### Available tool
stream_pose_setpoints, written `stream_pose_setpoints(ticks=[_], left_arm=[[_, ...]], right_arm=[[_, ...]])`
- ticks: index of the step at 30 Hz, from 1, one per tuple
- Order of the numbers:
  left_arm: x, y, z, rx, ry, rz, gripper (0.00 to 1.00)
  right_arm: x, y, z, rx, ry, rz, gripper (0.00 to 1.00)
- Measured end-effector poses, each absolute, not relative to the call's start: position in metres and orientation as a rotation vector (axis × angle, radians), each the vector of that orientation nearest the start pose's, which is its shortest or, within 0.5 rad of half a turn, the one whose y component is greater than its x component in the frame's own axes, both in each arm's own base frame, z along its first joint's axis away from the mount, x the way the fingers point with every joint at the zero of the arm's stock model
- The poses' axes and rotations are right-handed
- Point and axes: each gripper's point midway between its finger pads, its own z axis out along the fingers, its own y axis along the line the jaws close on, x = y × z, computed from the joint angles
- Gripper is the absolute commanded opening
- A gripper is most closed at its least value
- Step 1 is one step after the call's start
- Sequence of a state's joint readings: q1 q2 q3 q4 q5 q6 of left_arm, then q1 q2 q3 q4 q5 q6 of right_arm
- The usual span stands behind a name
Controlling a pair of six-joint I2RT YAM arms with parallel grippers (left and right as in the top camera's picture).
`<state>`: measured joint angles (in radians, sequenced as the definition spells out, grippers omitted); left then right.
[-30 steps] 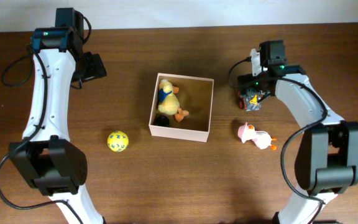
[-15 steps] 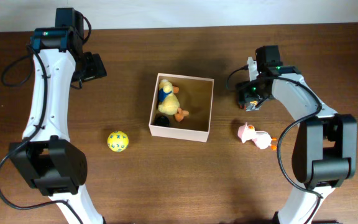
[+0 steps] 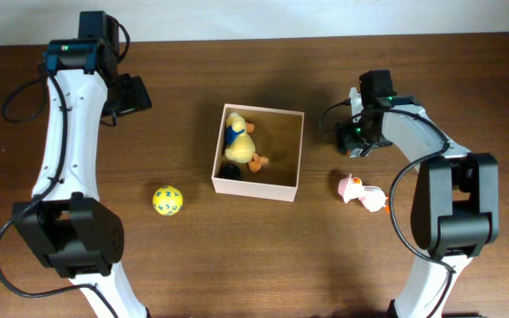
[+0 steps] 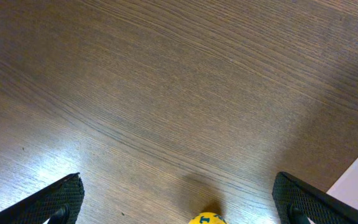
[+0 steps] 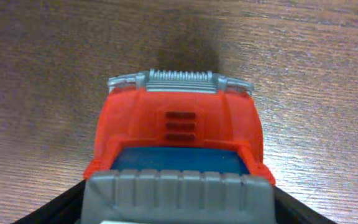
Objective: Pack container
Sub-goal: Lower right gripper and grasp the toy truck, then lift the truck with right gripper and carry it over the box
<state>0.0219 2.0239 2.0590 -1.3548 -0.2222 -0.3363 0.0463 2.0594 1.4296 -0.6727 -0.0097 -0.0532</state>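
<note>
Overhead: the box (image 3: 254, 187) sits mid-surface (image 3: 237, 265) with a duck (image 3: 244, 141) inside. A ball (image 3: 167, 200) lies at its 8 o'clock and a pink toy (image 3: 360, 193) at 4 o'clock. The left tool (image 3: 132, 95) hovers at 10 o'clock, the right tool (image 3: 357, 140) at 3.

Left wrist: the fingers (image 4: 58, 198) are spread wide over bare wood.

Right wrist: a red truck (image 5: 179, 130) sits between the fingers (image 5: 58, 208); I cannot tell whether they pinch it.
</note>
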Motion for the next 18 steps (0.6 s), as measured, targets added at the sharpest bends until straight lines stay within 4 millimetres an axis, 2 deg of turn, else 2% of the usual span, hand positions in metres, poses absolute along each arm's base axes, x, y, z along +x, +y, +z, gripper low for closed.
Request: stream_pose_setpoints(ticks=[2, 4, 5, 8, 11, 15, 18], left_arm=[[0.438, 0.047, 0.185, -0.547, 2.796, 0.257, 0.99], [0.437, 0.047, 0.185, -0.547, 2.796, 0.258, 0.99], [0.438, 0.047, 0.185, -0.547, 2.795, 0.257, 0.99], [0.437, 0.047, 0.185, -0.547, 2.796, 0.257, 0.99], [0.437, 0.047, 0.185, -0.547, 2.796, 0.258, 0.99], [0.437, 0.047, 0.185, -0.547, 2.796, 0.258, 0.99], [0.437, 0.047, 0.185, -0.547, 2.796, 0.257, 0.99]], right_arm=[[0.441, 0.022, 0.013, -0.143, 2.872, 0.013, 0.68], [0.44, 0.022, 0.014, -0.141, 2.88, 0.013, 0.57], [0.44, 0.022, 0.016, -0.137, 2.883, 0.013, 0.56], [0.448, 0.021, 0.027, -0.14, 2.873, 0.002, 0.56], [0.463, 0.021, 0.047, -0.138, 2.83, -0.004, 0.56], [0.485, 0.019, 0.08, -0.13, 2.76, -0.031, 0.56], [0.492, 0.018, 0.103, -0.137, 2.743, -0.039, 0.56]])
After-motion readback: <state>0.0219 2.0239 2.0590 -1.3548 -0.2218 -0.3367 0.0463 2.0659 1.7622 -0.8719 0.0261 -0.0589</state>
